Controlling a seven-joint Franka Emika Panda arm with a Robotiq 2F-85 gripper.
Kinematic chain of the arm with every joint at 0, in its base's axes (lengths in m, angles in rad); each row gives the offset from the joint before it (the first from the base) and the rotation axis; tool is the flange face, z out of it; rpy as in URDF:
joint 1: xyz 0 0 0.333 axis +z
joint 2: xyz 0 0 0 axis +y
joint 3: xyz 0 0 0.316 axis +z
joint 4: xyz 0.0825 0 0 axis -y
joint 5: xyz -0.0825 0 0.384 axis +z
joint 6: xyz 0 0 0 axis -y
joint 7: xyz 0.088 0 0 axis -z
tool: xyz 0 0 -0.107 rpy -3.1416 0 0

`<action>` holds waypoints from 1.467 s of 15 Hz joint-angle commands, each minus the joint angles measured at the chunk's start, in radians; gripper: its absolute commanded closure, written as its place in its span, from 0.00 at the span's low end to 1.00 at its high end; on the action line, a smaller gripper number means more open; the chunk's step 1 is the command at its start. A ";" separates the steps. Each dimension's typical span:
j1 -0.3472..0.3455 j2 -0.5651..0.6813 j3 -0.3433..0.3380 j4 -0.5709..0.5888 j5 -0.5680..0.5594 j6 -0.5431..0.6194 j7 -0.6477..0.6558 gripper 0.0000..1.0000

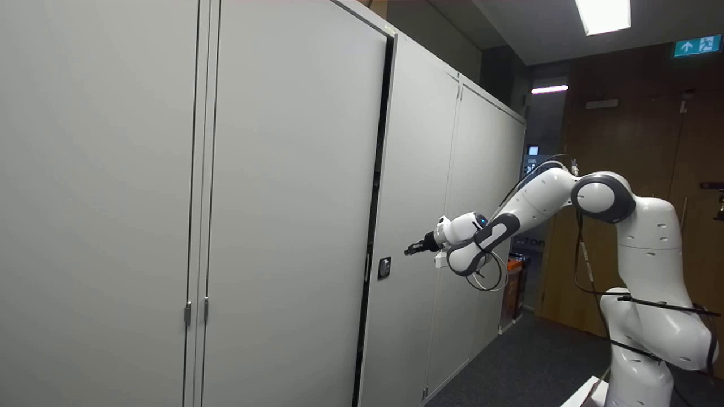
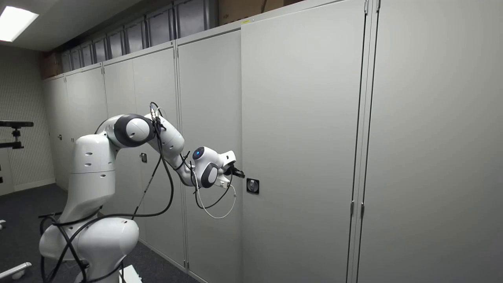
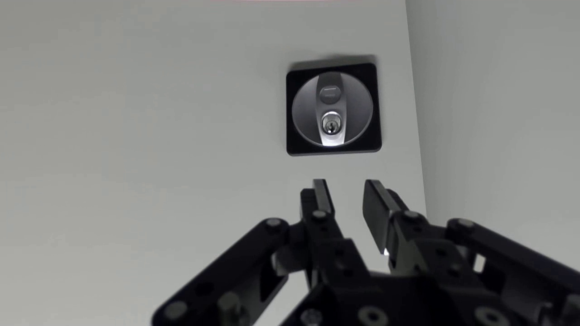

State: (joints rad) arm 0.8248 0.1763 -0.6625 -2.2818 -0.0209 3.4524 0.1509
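My gripper (image 3: 346, 188) is open and empty, with a gap between its two black fingers. It also shows in both exterior views (image 1: 413, 249) (image 2: 239, 173). It points at a grey cabinet door (image 3: 158, 136), also seen in the exterior views (image 1: 416, 169) (image 2: 294, 110). A round silver lock knob (image 3: 331, 108) sits in a black square plate on this door, and also shows in both exterior views (image 1: 384, 267) (image 2: 252, 185). In the wrist view the fingertips appear below the knob, apart from it. The door stands slightly ajar; a dark gap runs along its edge in an exterior view.
A neighbouring door (image 1: 294, 169) lies beyond the gap. More grey cabinet doors (image 2: 208, 98) continue along the row. Grey boxes (image 2: 159, 29) stand on top of the cabinets. A camera on a mount (image 2: 15, 125) and dark carpet (image 1: 526, 356) are in view.
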 commanded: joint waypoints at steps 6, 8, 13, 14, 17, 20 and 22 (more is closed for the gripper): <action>0.141 0.122 -0.090 0.054 0.094 0.005 -0.072 0.08; 0.209 0.188 -0.140 0.097 0.161 0.005 -0.075 0.00; 0.386 0.381 -0.279 0.196 0.346 -0.004 -0.051 0.00; 0.418 0.431 -0.308 0.222 0.392 -0.013 -0.039 0.00; 0.543 0.591 -0.440 0.281 0.558 -0.090 -0.009 0.00; 0.633 0.764 -0.568 0.331 0.674 -0.237 0.051 0.00; 0.658 0.855 -0.627 0.363 0.697 -0.331 0.114 0.00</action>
State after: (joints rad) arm 1.4383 0.8576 -1.1777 -1.9835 0.6264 3.2293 0.1665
